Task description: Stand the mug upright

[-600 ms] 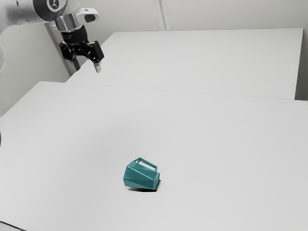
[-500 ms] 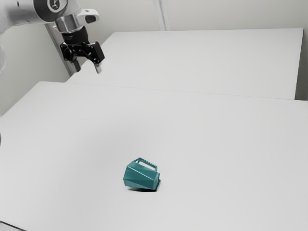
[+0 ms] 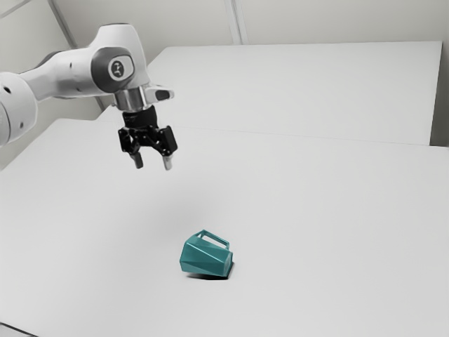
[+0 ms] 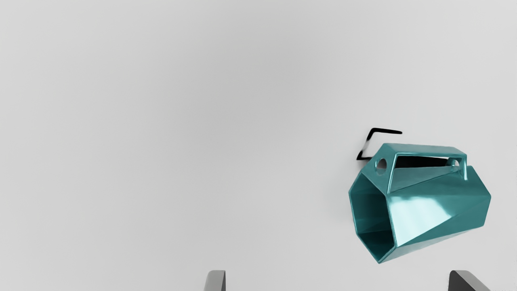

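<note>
Lying on its side, the glossy teal faceted mug (image 3: 205, 260) sits on the white table (image 3: 323, 225), well in from its far edge, below the black two-finger gripper (image 3: 153, 165) and toward the exterior view's right. The fingers are spread wide. The gripper has come lower and nearer since earlier; the mug hasn't moved.

My exterior view looks slantwise down from the side of the arm (image 3: 70, 74), well back, across the table (image 3: 323, 217). My wrist view faces down from the arm's end, nearer. Both share the mug (image 3: 206, 259) and table around it.
</note>
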Robot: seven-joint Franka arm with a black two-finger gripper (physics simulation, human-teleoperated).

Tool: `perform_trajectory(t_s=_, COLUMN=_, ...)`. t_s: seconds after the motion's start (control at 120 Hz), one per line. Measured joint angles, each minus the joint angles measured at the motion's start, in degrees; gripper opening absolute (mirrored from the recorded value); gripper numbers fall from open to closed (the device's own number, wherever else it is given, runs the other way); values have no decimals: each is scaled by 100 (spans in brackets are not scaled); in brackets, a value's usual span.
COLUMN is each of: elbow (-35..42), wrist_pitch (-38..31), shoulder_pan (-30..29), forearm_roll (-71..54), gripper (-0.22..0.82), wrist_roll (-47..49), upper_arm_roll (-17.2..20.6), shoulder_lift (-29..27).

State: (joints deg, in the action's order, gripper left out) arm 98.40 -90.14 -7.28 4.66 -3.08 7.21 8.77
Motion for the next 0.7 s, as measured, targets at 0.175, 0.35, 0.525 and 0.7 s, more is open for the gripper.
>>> perform_trajectory(t_s=0.175, elbow=784, wrist_pitch=-216, shoulder_pan=-6, forearm_roll=631, gripper=60, wrist_roll=-7, upper_arm_roll=-237, shoulder_lift=-199)
perform_trajectory(t_s=0.35, elbow=1390, wrist_pitch=-306, shoulder_pan=-1, forearm_roll=1320, gripper=60, wrist_roll=-24, upper_arm_roll=-321, shoulder_lift=-384)
perform_trajectory(t_s=0.525, elbow=1938, wrist_pitch=-361, shoulder_pan=-12, forearm_roll=2160, gripper=60, wrist_roll=-188, upper_arm_roll=-487, shoulder_lift=-407)
perform_trajectory(t_s=0.7, elbow=2325, wrist_pitch=-395, shoulder_pan=-12, forearm_roll=2793, gripper=60, wrist_roll=-516, upper_arm_roll=-606, shoulder_lift=-404)
